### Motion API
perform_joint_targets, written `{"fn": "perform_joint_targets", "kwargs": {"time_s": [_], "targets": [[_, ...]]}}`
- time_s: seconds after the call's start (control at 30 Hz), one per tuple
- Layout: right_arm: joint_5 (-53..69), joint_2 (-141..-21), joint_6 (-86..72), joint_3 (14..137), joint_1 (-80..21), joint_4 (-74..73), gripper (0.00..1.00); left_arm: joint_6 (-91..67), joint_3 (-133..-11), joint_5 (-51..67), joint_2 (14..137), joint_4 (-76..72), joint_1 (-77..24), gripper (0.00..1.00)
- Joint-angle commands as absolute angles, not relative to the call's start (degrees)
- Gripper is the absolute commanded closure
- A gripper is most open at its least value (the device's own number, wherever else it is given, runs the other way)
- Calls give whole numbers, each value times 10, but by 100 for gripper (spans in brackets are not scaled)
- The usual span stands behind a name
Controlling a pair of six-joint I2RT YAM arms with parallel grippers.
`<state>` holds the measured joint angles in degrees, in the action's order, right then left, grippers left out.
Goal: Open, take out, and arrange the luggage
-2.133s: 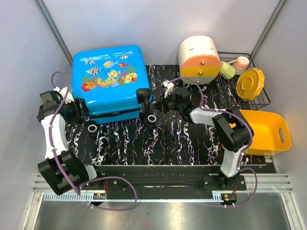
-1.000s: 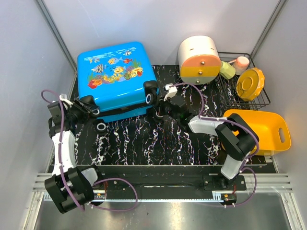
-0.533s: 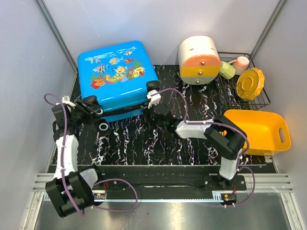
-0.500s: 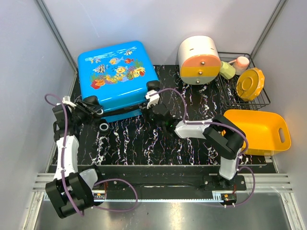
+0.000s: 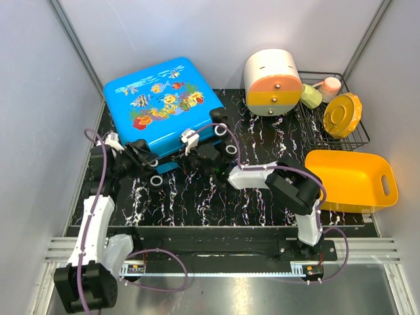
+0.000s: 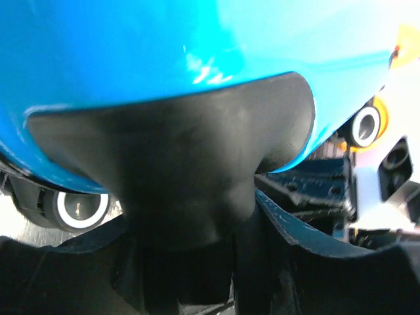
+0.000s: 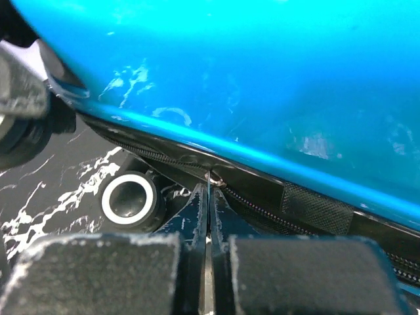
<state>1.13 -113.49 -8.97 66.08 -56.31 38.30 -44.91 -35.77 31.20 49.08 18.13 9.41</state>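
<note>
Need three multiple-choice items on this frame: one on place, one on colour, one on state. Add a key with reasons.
1. Where does the yellow plastic basin sit on the black marbled mat?
A. at its right end
B. at its left end
C. at its centre

2. What colour are the drawer fronts of the round white drawer box?
A. green
B. orange
C. purple

3. The blue fish-print hard-shell suitcase is:
A. wide open
B. closed
C. missing its lid

Key:
1 A, it overlaps the mat's right edge.
2 B, orange fronts show under the white shell.
3 B, the shells meet along the zip line.
</note>
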Motion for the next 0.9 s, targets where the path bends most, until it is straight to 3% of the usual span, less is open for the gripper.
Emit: {"fn": "perform_joint_targets", "kwargs": {"time_s": [0.0,0.1,0.17,0.23,0.27,0.33,0.37,0.43,0.5,0.67,0.87], "targets": [[148,-1056,-86,647,-547,519,100,-345,-380,395,456,267,3,100],[184,-1018,-81,605,-517,508,100,-335,-359,409,463,282,-30,100],[209,-995,-70,563,-497,498,100,-290,-352,421,462,275,-79,77],[228,-957,-62,534,-483,490,100,-224,-386,424,466,302,-127,63],[238,-945,-53,507,-477,479,100,-191,-405,415,470,325,-138,48],[249,-915,-48,483,-462,468,100,-146,-464,519,506,364,-137,36],[250,-905,-45,464,-459,455,100,-72,-493,526,522,401,-137,26],[251,-885,-40,449,-447,440,100,-4,-572,471,540,504,-127,17],[250,-872,-38,433,-439,433,100,124,-626,473,567,569,-116,15],[257,-869,-29,427,-414,420,100,216,-810,545,641,672,-1,12],[269,-870,-14,424,-404,407,100,-21,-889,430,762,413,153,12]]}}
